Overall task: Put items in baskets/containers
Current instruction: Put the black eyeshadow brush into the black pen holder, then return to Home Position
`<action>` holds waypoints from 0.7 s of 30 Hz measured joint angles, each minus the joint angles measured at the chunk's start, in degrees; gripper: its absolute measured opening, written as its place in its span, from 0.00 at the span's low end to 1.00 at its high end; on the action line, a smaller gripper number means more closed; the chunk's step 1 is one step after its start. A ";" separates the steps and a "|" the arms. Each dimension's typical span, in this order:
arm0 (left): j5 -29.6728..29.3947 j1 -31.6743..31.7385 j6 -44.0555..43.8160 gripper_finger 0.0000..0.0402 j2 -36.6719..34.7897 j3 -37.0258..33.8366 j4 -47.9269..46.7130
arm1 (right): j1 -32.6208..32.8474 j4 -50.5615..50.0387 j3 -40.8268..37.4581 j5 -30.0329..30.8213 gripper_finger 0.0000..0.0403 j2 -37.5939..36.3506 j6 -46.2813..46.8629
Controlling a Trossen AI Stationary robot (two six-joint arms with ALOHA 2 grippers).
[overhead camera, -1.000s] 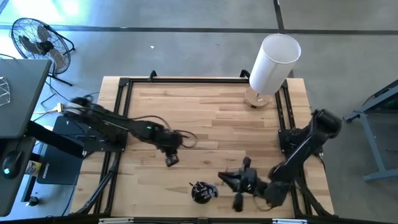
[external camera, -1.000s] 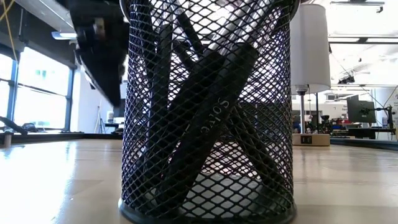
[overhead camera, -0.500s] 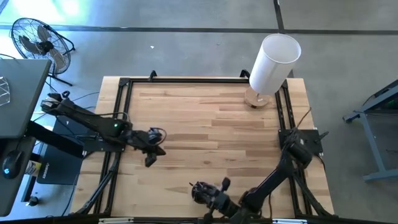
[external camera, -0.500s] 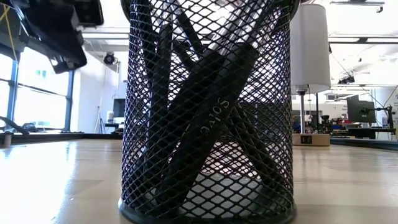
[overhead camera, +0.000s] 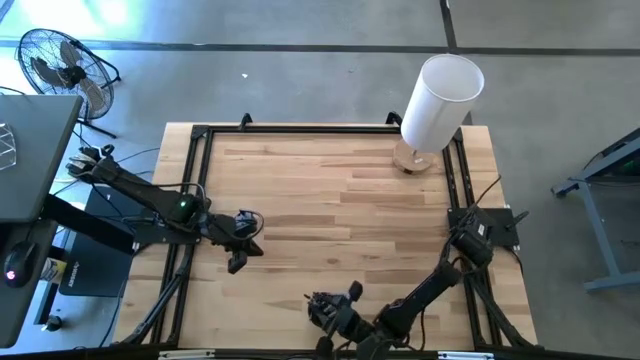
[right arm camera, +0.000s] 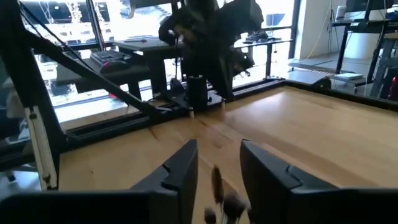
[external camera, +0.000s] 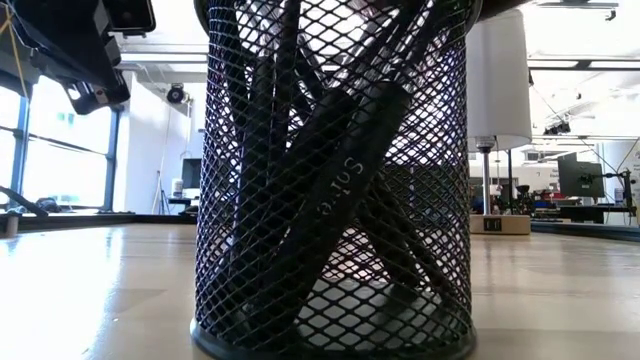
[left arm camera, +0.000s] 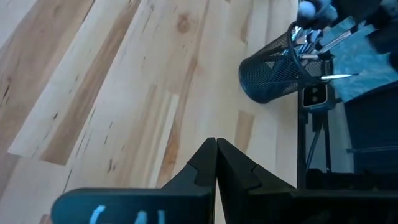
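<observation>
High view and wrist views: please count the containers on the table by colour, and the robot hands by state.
Black mesh cup: 1
Shut hand, the left hand, near the table's left edge: 1
Open hand, the right hand, at the cup: 1
Total: 3

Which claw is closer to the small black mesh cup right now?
Right. The right claw hovers at the small black mesh cup by the near table edge; the left claw waits well off, toward the table's left side.
</observation>
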 joint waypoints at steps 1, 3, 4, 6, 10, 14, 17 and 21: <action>0.09 0.00 0.00 0.00 0.01 0.00 -0.02 | 0.01 -0.01 -0.02 0.11 0.29 -0.65 -0.93; 0.19 0.00 0.02 0.00 0.01 0.00 0.11 | 0.04 0.11 0.00 0.89 0.32 -2.35 -3.79; 0.19 0.00 0.07 0.00 0.01 0.00 -0.03 | 0.09 0.04 0.00 1.45 0.33 -3.42 -5.17; 0.16 0.02 0.67 0.00 0.01 0.00 -0.08 | 0.13 0.11 0.00 2.97 0.35 -5.47 -7.20; -1.93 0.04 8.58 0.00 0.27 0.00 -0.33 | 0.03 -4.71 -0.02 4.34 0.31 -10.58 -8.78; -2.89 0.04 17.24 0.00 0.60 0.00 -0.47 | -1.11 -23.73 -0.02 -6.07 0.13 -15.87 0.67; -4.83 0.04 20.86 0.00 0.60 0.00 -0.30 | -2.21 -44.84 -0.02 -16.35 0.02 -19.21 15.60; -8.10 0.07 21.38 0.00 0.60 0.00 0.18 | -2.44 -65.27 -0.02 -22.85 0.04 -21.59 35.09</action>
